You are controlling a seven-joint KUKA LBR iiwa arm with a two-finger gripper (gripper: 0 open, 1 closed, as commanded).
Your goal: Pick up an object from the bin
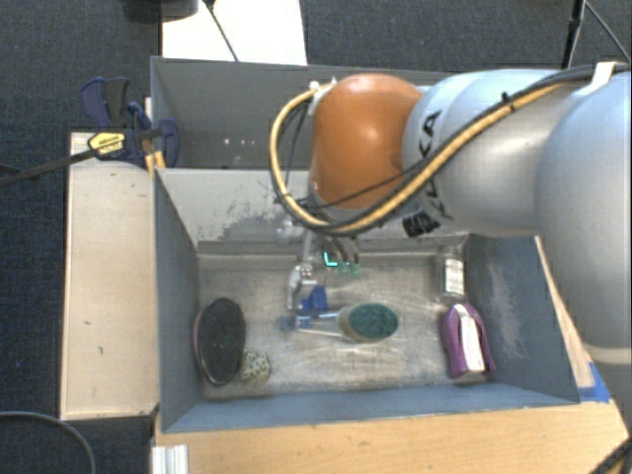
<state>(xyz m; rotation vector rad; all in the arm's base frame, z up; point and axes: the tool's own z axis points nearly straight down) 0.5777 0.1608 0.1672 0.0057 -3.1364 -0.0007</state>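
Tool (304, 296) low at mid bin, blue piece (314, 309) close under it, green round brush (371, 322) just right of it blocking that side, bare bin floor (336, 368) left of it up to dark oval brush (219, 339) and speckled ball (255, 366), purple bottle (464, 342) well to its right

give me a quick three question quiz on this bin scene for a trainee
1. True or false: the purple bottle lies near the right wall of the bin.
2. Which thing lies nearest the gripper? A the dark oval brush; B the small blue thing; C the purple bottle.
3. Fill in: in the camera view, the round green-headed thing lies just to the ___ of the small blue thing.

Key: 1 true; 2 B; 3 right.
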